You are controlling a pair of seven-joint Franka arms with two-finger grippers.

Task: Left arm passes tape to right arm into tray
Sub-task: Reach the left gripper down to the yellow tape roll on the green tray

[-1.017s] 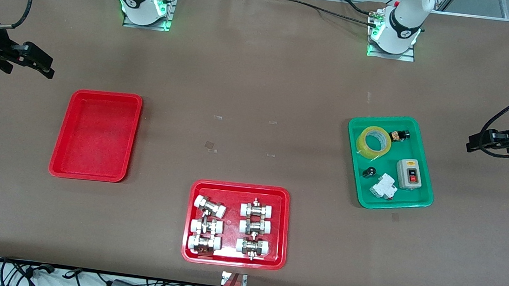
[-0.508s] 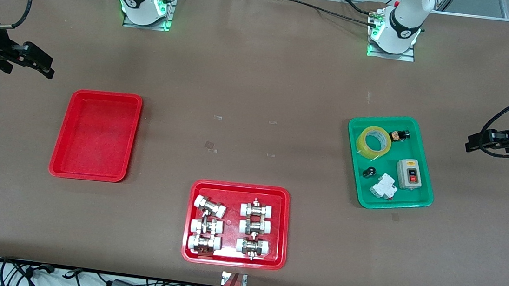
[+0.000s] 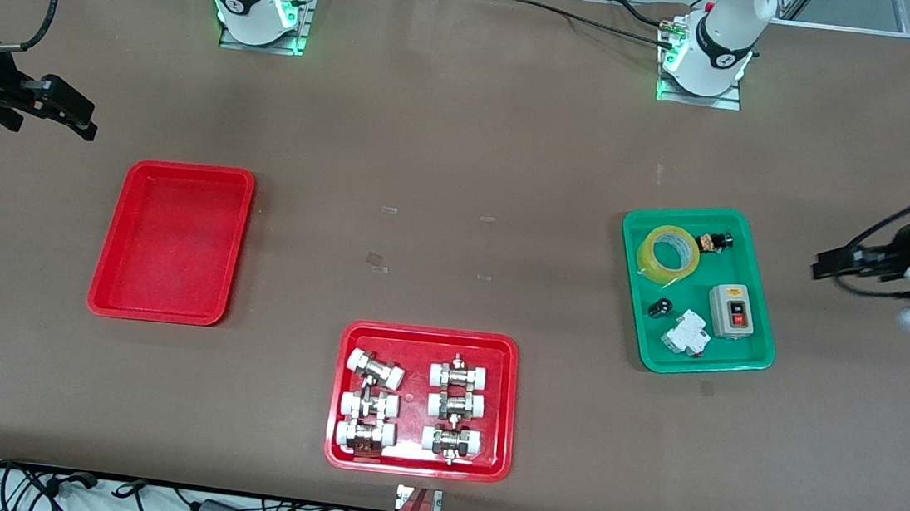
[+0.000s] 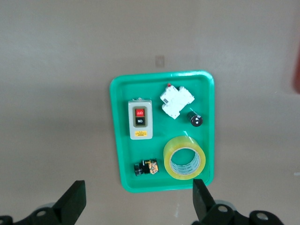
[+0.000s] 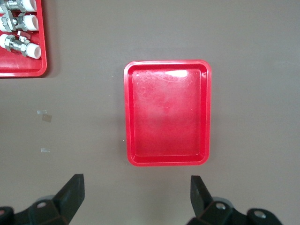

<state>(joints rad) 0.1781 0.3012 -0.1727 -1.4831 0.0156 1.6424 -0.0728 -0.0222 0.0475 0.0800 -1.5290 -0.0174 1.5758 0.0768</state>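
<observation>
The yellow tape (image 3: 670,253) lies flat in the green tray (image 3: 754,359), at the tray's end farthest from the front camera. It also shows in the left wrist view (image 4: 184,158). My left gripper (image 3: 825,266) is open and empty in the air over bare table, beside the green tray toward the left arm's end; in its wrist view (image 4: 137,187) the jaws stand wide apart. The plain red tray (image 3: 172,241) is empty. My right gripper (image 3: 82,122) is open and empty, high over the table near that tray (image 5: 167,112), and waits.
The green tray also holds a grey switch box (image 3: 731,310), a white breaker (image 3: 685,334) and two small black parts. A red tray (image 3: 417,460) with several white-and-metal fittings sits near the table's front edge, midway between the two other trays.
My left gripper has moved a little toward the green tray, and its arm shows motion blur. The right arm and the tape have not moved.
</observation>
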